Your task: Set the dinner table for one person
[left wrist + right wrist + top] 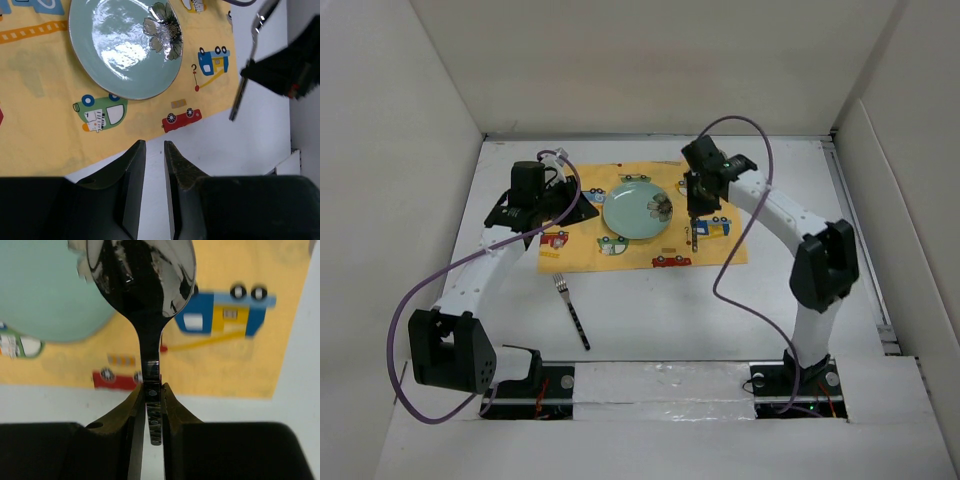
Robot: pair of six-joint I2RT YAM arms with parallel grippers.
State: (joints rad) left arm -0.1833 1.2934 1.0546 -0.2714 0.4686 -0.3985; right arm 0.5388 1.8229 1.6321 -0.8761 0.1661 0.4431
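The right gripper (151, 390) is clamped on the handle of a spoon (145, 290). The bowl sticks out ahead of its fingers, over the yellow car-print cloth (620, 262). A green plate (638, 210) sits on that cloth just beside this gripper, toward the left arm. The left gripper (154, 145) is nearly closed, with only a narrow slit and nothing in it, and hovers at the cloth's edge on the plate's other side. The white counter (670, 310) lies under the cloth. A fork (572, 312) rests on it behind the left gripper, toward the bases.
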